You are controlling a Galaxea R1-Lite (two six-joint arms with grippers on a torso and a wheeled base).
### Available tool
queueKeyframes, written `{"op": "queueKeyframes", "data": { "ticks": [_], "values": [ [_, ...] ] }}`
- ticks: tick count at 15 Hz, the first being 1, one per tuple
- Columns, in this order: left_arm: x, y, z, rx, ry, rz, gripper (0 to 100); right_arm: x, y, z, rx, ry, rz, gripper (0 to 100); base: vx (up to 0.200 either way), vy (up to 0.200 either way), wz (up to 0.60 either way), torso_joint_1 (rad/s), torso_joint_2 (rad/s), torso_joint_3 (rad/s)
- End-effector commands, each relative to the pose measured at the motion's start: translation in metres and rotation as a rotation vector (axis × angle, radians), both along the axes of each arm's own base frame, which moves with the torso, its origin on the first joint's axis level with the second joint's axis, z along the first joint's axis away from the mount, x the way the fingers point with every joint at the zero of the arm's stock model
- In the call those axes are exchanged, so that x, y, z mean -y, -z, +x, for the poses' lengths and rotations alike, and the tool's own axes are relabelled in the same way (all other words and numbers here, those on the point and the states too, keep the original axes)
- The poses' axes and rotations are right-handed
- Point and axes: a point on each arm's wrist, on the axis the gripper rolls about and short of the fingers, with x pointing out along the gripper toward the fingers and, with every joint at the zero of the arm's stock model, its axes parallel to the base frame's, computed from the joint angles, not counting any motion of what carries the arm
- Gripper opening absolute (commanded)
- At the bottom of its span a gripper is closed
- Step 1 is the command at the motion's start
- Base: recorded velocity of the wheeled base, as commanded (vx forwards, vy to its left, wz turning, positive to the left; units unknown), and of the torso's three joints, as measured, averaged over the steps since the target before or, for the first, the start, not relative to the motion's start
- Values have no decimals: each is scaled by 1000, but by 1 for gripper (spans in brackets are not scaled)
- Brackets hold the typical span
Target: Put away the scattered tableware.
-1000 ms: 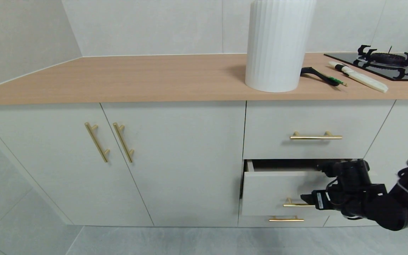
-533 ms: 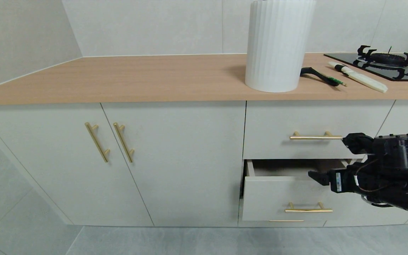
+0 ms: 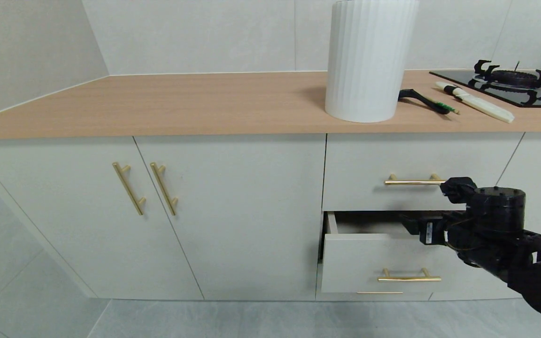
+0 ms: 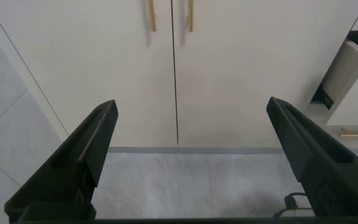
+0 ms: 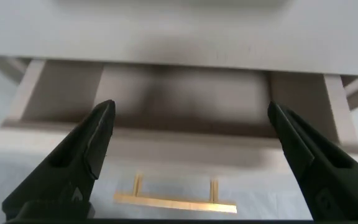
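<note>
Two utensils lie on the wooden counter (image 3: pixel 181 103): a black-handled one with a green tip (image 3: pixel 424 101) and a long white one (image 3: pixel 476 108). Below them the middle drawer (image 3: pixel 374 263) stands partly pulled out, its gold handle (image 3: pixel 409 278) free. My right gripper (image 3: pixel 424 205) hangs open in front of the gap above the drawer front, holding nothing. In the right wrist view the right gripper (image 5: pixel 191 155) faces the drawer's dim inside (image 5: pixel 179 93), with the handle (image 5: pixel 176 202) below. My left gripper (image 4: pixel 191 155) is open and empty, low before the cabinet doors (image 4: pixel 173 68).
A tall white ribbed cylinder (image 3: pixel 368 61) stands on the counter just left of the utensils. A black gas hob (image 3: pixel 519 83) sits at the far right. The top drawer (image 3: pixel 416 169) is shut; double doors (image 3: pixel 148 211) with gold handles are on the left. Grey floor (image 4: pixel 185 180) lies below.
The right gripper left the middle drawer's handle, rose, then shifted left to the drawer's open gap. The drawer came out slightly further at first, then stayed still.
</note>
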Motion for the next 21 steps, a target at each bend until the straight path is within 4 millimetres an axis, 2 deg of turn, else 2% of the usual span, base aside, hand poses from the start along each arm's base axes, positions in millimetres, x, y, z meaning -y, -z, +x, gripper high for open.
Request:
{"op": "queueKeyframes", "data": {
  "ticks": [1,5,16,21],
  "values": [
    [0,0,0,0,-1,0,100,-1,26,5,-73,3,-20,100,0,0,0,0,0,0],
    [0,0,0,0,-1,0,100,-2,33,7,-91,2,-25,100,0,0,0,0,0,0],
    [0,0,0,0,-1,0,100,-3,34,2,-117,-6,-35,100,0,0,0,0,0,0],
    [0,0,0,0,-1,0,100,-1,19,-10,-174,-12,-50,100,0,0,0,0,0,0]
  ]
}}
